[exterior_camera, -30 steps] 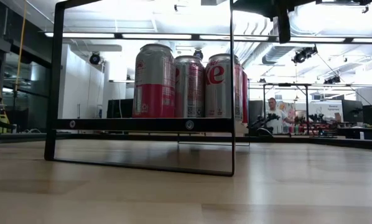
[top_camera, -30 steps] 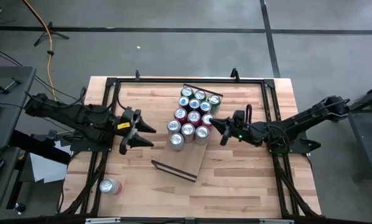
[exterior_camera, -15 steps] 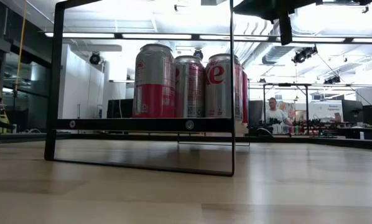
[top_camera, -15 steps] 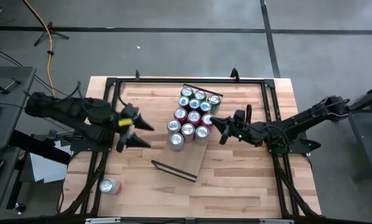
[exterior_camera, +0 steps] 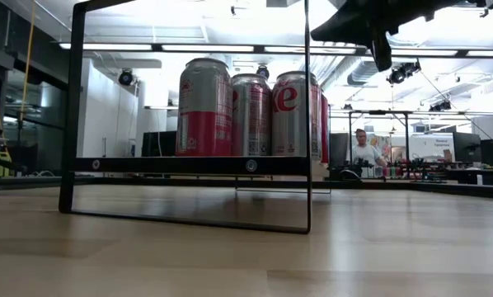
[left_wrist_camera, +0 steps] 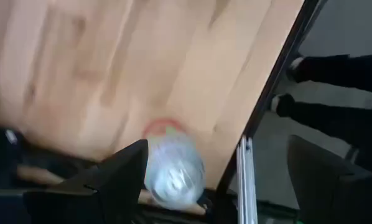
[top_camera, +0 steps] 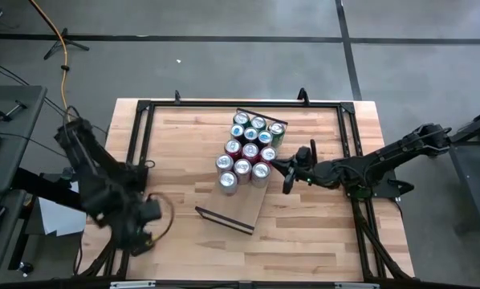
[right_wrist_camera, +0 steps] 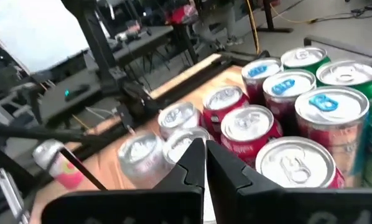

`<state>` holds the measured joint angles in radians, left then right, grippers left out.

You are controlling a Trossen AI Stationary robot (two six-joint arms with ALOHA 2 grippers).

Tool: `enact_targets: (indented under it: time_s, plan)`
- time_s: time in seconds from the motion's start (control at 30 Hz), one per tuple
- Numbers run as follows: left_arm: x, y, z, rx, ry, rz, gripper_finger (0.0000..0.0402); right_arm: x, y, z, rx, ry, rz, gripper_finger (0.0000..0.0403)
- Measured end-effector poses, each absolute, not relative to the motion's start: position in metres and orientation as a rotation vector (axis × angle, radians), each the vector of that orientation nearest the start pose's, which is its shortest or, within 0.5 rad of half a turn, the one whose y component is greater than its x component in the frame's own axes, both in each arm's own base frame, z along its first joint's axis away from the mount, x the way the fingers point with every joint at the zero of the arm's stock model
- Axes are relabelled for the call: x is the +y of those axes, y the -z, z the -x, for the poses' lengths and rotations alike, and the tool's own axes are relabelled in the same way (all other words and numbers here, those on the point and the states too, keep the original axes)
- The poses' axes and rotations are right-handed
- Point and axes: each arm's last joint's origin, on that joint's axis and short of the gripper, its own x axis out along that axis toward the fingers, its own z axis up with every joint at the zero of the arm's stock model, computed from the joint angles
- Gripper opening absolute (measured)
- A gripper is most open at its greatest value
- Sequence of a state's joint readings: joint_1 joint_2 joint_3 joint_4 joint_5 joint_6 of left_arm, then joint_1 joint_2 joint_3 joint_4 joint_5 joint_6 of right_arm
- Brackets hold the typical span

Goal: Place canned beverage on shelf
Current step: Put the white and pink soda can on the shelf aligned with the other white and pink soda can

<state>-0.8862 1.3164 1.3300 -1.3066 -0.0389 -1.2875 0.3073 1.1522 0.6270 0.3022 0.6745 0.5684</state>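
A: Look at that tabletop (top_camera: 304, 233), pale plank-patterned wood with a thin dark metal frame round its edges. On it sits the shelf (top_camera: 248, 205), a flat light-wood board with slim dark rails at its short ends, set at an angle near the middle.

B: And it's crowded at its far end! A cluster of cans (top_camera: 248, 148), round silver lids, red, silver and green sides, all upright and packed shoulder to shoulder.

A: The one that matters is the loose can (left_wrist_camera: 172, 168), standing upright down at the seven o'clock corner of the table, right by the frame edge. Silver body, a red band, shiny lid facing the left wrist camera.

B: The left gripper (left_wrist_camera: 214, 171) is right over it, fingers spread wide apart, one dark finger beside the can, the other well off to its far side. Nothing clamped that I can see.

A: From above, that arm covers the can completely.

B: Over at three o'clock of the cluster, the right gripper (top_camera: 290, 171) hangs just beside the nearest cans, fingers pressed together, holding nothing.

A: At table height, three tall cans stand in a row on the shelf.
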Motion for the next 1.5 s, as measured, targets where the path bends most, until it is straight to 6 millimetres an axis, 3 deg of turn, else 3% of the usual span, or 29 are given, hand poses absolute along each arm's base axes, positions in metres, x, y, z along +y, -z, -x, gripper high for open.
enact_targets:
  time_s: [0.17,0.37,0.5,0.73,1.17,1.5]
  plan:
    - [-0.210,-0.313,-0.116,1.383,-0.205,0.430,0.0299,0.056,-0.250,-0.236,0.127,0.423,-0.431,0.0000]
    - [-0.234,-0.293,-0.089,1.429,-0.214,0.227,0.0298,0.054,-0.246,-0.235,0.159,0.441,-0.411,0.0000]
    - [-0.243,-0.282,-0.082,1.421,-0.199,0.097,0.0298,0.054,-0.245,-0.235,0.175,0.445,-0.402,0.0000]
    - [-0.242,-0.261,-0.082,1.423,-0.232,0.021,0.0298,0.053,-0.244,-0.234,0.185,0.456,-0.393,0.0000]
    - [-0.242,-0.229,-0.082,1.421,-0.184,0.081,0.0298,0.053,-0.243,-0.234,0.186,0.460,-0.408,0.0000]
    - [-0.240,-0.217,-0.081,1.426,-0.213,0.122,0.0281,0.053,-0.243,-0.234,0.186,0.460,-0.408,0.0000]
